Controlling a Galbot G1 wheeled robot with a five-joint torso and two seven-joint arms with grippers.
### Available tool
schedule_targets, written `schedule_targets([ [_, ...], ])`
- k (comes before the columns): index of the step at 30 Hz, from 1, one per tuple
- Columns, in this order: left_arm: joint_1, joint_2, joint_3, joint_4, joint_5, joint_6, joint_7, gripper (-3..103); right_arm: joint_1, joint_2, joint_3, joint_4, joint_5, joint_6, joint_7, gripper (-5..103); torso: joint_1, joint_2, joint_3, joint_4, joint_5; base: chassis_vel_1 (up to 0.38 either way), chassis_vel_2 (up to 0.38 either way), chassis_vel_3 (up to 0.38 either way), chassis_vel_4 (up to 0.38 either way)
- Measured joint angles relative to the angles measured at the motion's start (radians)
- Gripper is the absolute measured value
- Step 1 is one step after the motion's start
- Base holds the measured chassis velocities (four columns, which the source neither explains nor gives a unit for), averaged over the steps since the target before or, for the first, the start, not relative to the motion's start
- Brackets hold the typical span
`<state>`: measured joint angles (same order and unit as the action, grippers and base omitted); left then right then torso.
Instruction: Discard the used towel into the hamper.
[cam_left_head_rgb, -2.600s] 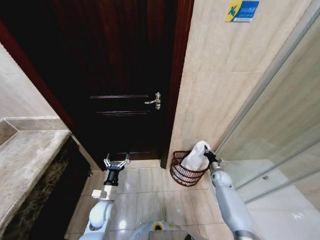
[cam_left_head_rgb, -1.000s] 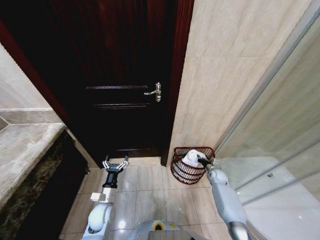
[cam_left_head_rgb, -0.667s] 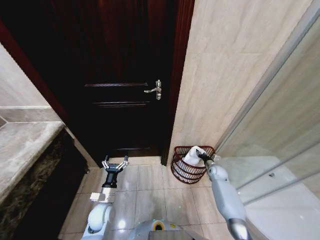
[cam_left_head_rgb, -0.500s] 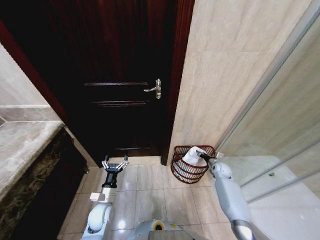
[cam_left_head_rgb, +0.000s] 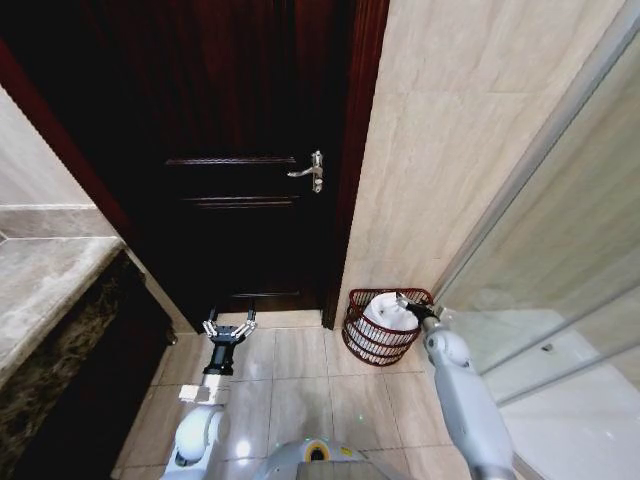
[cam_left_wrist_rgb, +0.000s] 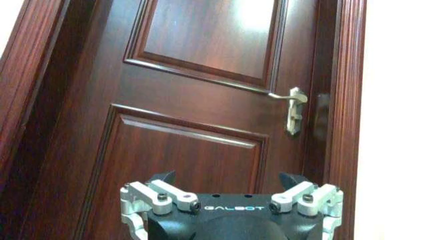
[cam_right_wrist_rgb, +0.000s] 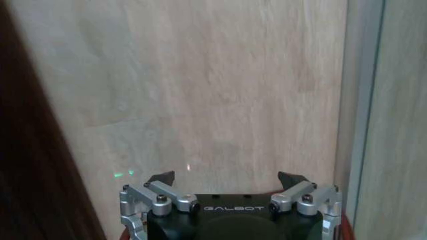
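Right gripper (cam_right_wrist_rgb: 227, 181), jaws spread, faces tiled wall (cam_right_wrist_rgb: 200, 90).

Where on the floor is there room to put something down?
Bare beige floor tiles lie between the open left gripper and the reddish-brown ribbed hamper. It's crowded at the hamper: white towel inside, open right gripper over it.

White towel (cam_left_head_rgb: 385, 311) in hamper (cam_left_head_rgb: 362, 338)

Right end effector (cam_left_head_rgb: 403, 302) fingertips against the white towel (cam_left_head_rgb: 385, 312), spread wide open.
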<state>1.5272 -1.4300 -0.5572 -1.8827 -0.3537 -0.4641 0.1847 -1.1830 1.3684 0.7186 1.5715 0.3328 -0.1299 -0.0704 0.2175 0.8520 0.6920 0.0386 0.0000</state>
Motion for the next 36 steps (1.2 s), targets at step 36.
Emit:
schedule_targets([
  [36, 0.016, -0.005, 0.013, 0.019, 0.015, -0.016, 0.024, 100, -0.329, 0.123, -0.006, 0.2, -0.163, 0.294, 0.017, 100, -0.065, -0.138, -0.073, 0.0, 0.0, 0.0, 0.0, 0.0, 0.0],
])
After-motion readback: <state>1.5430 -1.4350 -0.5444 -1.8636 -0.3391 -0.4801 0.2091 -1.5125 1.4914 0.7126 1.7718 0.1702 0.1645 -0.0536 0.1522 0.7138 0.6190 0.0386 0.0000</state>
